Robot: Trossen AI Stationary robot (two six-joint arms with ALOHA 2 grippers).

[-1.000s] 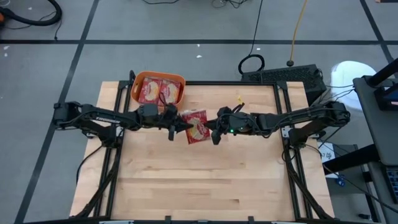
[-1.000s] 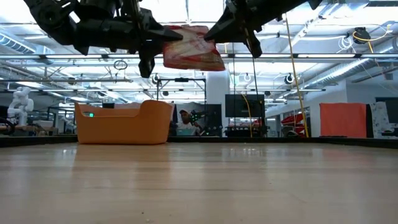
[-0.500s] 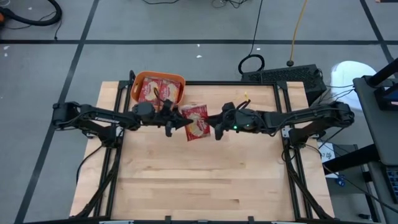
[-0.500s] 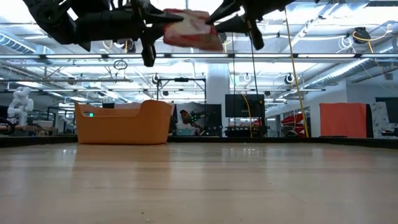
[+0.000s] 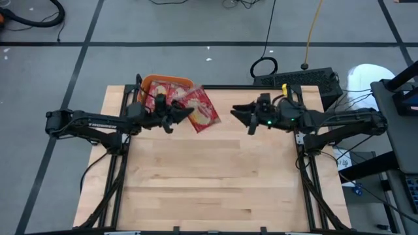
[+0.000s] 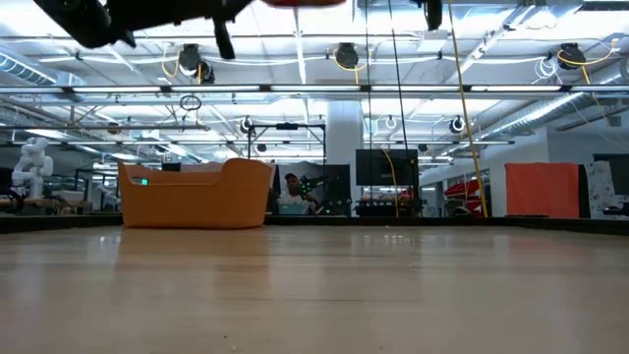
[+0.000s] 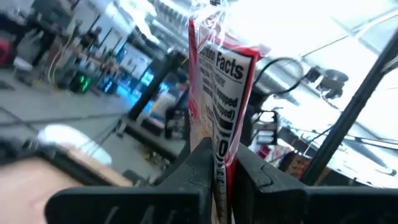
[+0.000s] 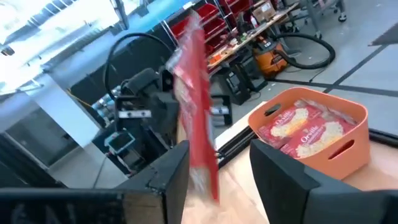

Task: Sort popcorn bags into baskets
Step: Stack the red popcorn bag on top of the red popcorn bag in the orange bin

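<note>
orange basket (image 5: pixel 145 85) with 2 popcorn bags (image 8: pixel 305 129) inside, left gripper (image 5: pixel 185 116) clamping another bag (image 5: pixel 200 109), right gripper (image 5: pixel 236 113) parted, empty

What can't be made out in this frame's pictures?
- Packet count in the orange basket: high view, held popcorn bag and left gripper cover part.
- Held bag in low view: cut off by top edge.
- Held bag's front in right wrist view: blurred, edge-on.

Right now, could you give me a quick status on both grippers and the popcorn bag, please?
Left gripper shut on popcorn bag, held in the air beside the orange basket. Right gripper open, empty, clear of the bag. Nothing in the way.
</note>
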